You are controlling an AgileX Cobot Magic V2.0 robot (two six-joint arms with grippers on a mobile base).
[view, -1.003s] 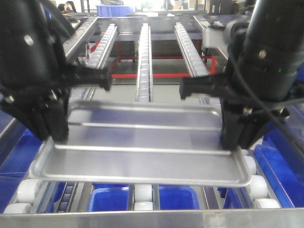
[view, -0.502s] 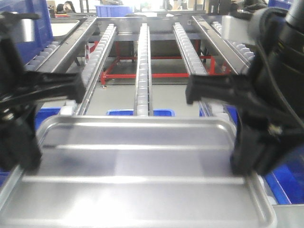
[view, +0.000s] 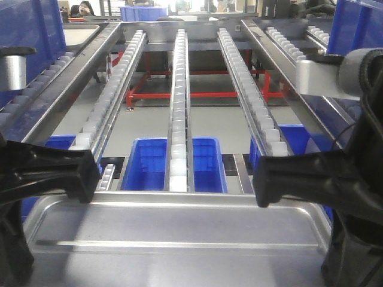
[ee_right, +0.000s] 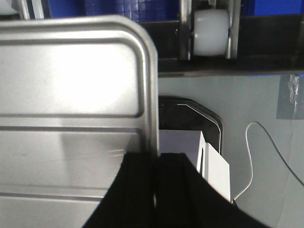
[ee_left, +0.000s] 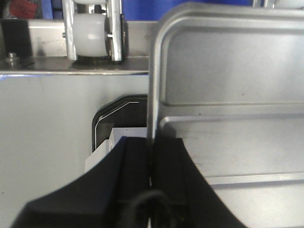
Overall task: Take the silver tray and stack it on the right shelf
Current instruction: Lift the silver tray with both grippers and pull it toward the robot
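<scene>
The silver tray [view: 179, 245] is shiny, with a raised rim and a long ridge across its floor, and fills the bottom of the front view. My left gripper [ee_left: 151, 145] is shut on its left rim [ee_left: 153, 95]. My right gripper [ee_right: 156, 159] is shut on its right rim [ee_right: 151, 95]. Both grippers show as black shapes at the tray's ends in the front view, the left one [view: 15, 251] and the right one [view: 353, 257]. A lane of small white rollers [view: 287, 42] runs along the upper right. The right shelf's riveted front bar is out of view.
A rack with three lines of small white rollers [view: 178, 107] stretches ahead. Blue bins [view: 146, 164] sit below it. Blue crates stand at the upper left [view: 30, 30] and upper right [view: 359, 24]. Chunky white rollers [ee_left: 90, 28] [ee_right: 209, 31] lie just past the tray's corners.
The tray, still held by both grippers, has come off the chunky rollers and moved toward the camera and lower in the view. More of the rack ahead and the blue bins has come into sight.
</scene>
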